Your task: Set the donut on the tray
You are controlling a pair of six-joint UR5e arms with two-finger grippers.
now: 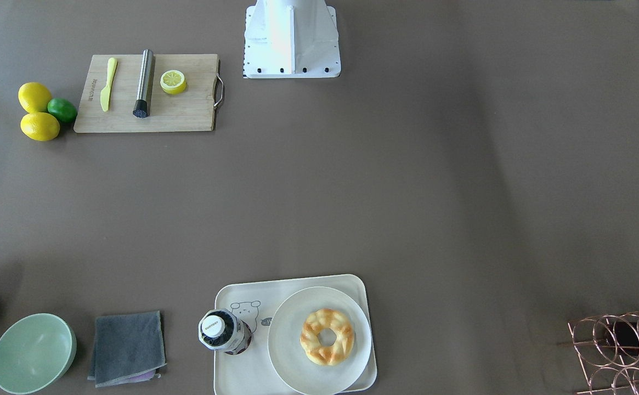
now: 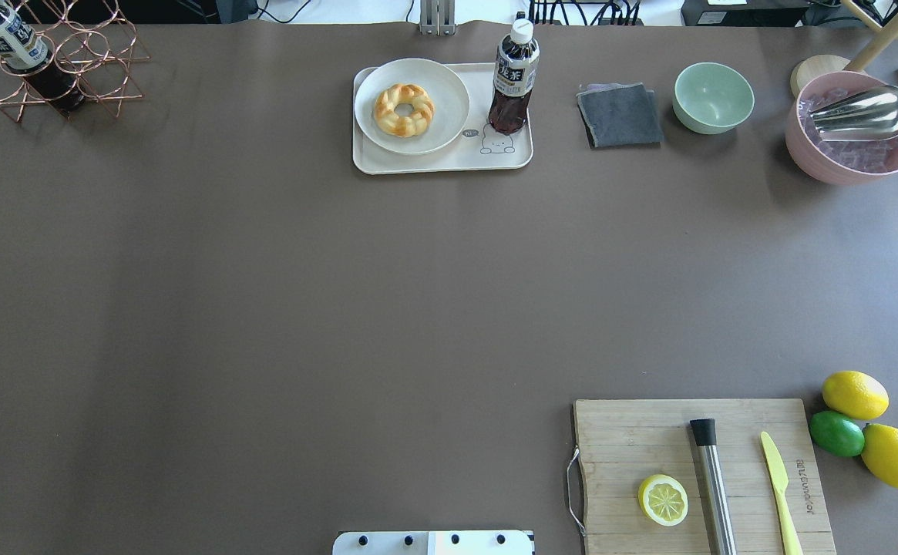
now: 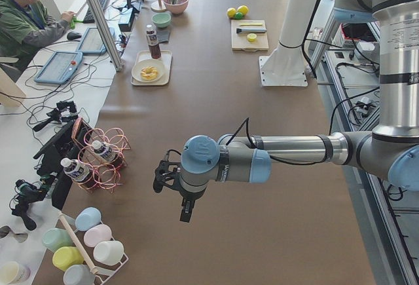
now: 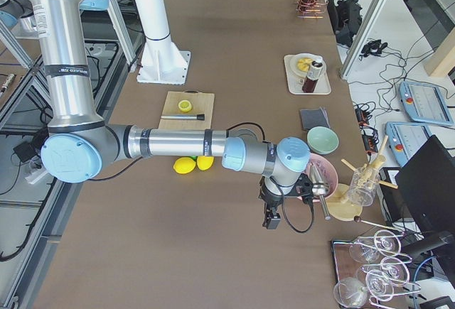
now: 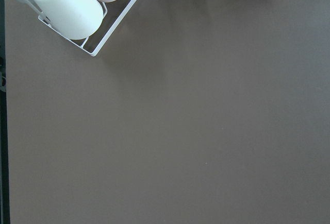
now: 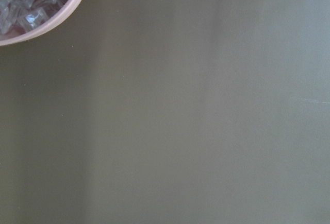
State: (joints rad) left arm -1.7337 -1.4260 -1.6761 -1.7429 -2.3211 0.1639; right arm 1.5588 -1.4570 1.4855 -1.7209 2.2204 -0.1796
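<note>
The donut (image 2: 403, 110) is a golden braided ring. It lies on a round off-white plate (image 2: 449, 100) that sits on the cream tray (image 2: 433, 160) at the table's far edge, also seen in the front-facing view (image 1: 327, 336). My left gripper (image 3: 186, 211) shows only in the exterior left view, hanging over bare table far to the left of the tray. My right gripper (image 4: 270, 220) shows only in the exterior right view, near the pink bowl. I cannot tell whether either is open or shut. Neither wrist view shows fingers.
A tea bottle (image 2: 513, 77) stands on the tray beside the plate. A grey cloth (image 2: 619, 115), green bowl (image 2: 713, 96) and pink ice bowl (image 2: 853, 131) lie to its right. A copper bottle rack (image 2: 48, 65) stands far left. A cutting board (image 2: 699, 474) with lemons is near right.
</note>
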